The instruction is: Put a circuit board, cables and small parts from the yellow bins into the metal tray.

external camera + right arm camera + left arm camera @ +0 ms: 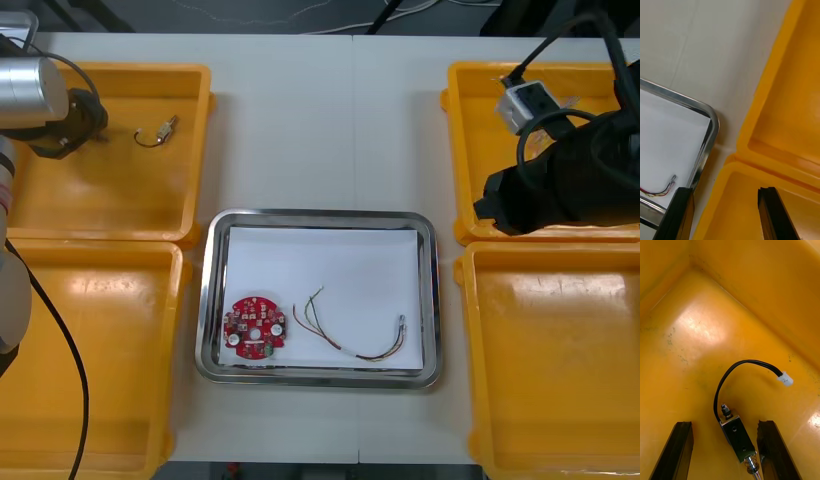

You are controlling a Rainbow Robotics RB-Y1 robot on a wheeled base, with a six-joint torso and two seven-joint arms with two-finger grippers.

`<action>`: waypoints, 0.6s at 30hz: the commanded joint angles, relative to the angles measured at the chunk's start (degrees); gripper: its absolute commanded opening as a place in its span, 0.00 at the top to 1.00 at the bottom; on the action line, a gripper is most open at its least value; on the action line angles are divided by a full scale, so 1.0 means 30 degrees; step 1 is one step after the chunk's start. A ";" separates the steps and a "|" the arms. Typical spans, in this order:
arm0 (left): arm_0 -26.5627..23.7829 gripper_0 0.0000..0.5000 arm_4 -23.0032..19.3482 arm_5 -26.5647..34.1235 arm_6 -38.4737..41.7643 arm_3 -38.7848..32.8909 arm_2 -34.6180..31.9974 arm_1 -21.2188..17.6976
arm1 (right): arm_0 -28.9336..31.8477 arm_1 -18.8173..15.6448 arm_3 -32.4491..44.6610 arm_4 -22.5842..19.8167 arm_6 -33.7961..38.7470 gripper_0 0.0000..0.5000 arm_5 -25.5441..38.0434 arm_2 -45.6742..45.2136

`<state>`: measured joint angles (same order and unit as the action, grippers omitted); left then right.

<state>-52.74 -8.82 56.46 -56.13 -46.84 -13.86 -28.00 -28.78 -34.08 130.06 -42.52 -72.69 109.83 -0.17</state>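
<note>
My left gripper [724, 452] stands open low in the far left yellow bin [60, 205]. Between its fingers [677, 450] lies a small metal part [736, 437] with a spring end, close to one finger. A black cable [732, 371] with a white plug [785, 380] curls off it. In the front view that part [157, 132] lies hidden under the left arm. My right gripper [724, 215] is open with nothing in it, above the rim between the two right bins [763, 161]. The metal tray [208, 300] holds a red circuit board [254, 326] and a red and yellow cable [350, 338].
The tray is white inside, and its corner [712, 123] lies close to the right gripper. The near left bin [100, 380] and near right bin [560, 380] look bare. Light table [330, 120] stretches between the far bins.
</note>
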 commanded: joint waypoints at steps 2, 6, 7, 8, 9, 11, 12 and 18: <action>-0.0730 0.00 0.0481 -0.0276 0.1600 -0.0206 0.0724 0.0193 | 0.0188 -0.0711 -0.0754 0.0403 0.2666 0.00 0.0057 -0.1758; -0.0730 0.01 0.0451 -0.0276 0.1629 -0.0206 0.0900 0.0193 | 0.0159 -0.0857 -0.1223 0.2336 0.4424 0.00 0.0057 -0.1846; -0.0701 0.08 0.0451 -0.0276 0.1629 -0.0206 0.0929 0.0193 | 0.0159 -0.0857 -0.1399 0.2922 0.4688 0.00 0.0057 -0.1817; -0.0701 0.12 0.0451 -0.0276 0.1629 -0.0206 0.0958 0.0193 | 0.0159 -0.0886 -0.1486 0.3215 0.4717 0.00 0.0057 -0.1817; -0.0701 0.23 0.0510 -0.0276 0.1600 -0.0206 0.1017 0.0193 | 0.0159 -0.0857 -0.1633 0.3918 0.4717 0.00 0.0057 -0.1817; -0.0701 0.38 0.0539 -0.0246 0.1541 -0.0206 0.1164 0.0193 | 0.0159 -0.0886 -0.1897 0.4914 0.4717 0.00 0.0057 -0.1846; -0.0701 0.44 0.0569 -0.0276 0.1541 -0.0206 0.1222 0.0193 | 0.0129 -0.0886 -0.2072 0.5442 0.4629 0.00 0.0057 -0.1846; -0.0701 0.74 0.0569 -0.0217 0.1395 -0.0206 0.1369 0.0251 | -0.0193 -0.0886 -0.3772 0.7112 0.4307 0.00 0.0057 -0.1846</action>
<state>-52.74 -7.71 56.44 -56.10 -46.80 -11.01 -27.98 -28.64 -34.72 120.71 -23.14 -59.52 109.83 -4.33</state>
